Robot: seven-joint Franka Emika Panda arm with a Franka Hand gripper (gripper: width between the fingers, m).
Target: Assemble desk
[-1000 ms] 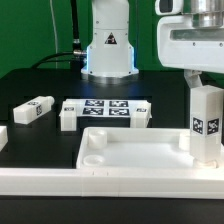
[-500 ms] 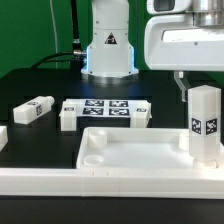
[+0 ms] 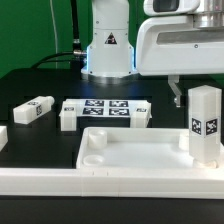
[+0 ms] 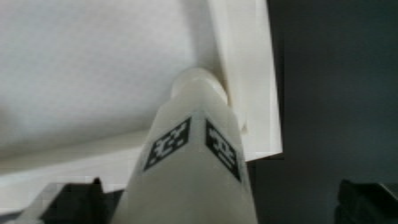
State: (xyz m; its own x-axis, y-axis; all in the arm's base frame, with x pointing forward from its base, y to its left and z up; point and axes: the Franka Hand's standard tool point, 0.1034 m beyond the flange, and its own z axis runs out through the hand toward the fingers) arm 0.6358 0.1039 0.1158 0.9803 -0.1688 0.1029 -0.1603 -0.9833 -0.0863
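Black table (image 3: 40, 80): we are seeing one square white leg (image 3: 205, 122) standing upright in white plastic rimmed desk top (image 3: 140, 152); gripper (image 4: 222, 203) jaws spread, gripping nothing; second leg (image 3: 33, 109) lying loose, unfitted.

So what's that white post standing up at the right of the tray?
It is a desk leg: a short, square, plastic-looking white block with black-and-white tags on its sides. It stands upright in the corner of the desk top on the exterior view's right, its foot visible just above the rim. The open jaws flank its top without touching.
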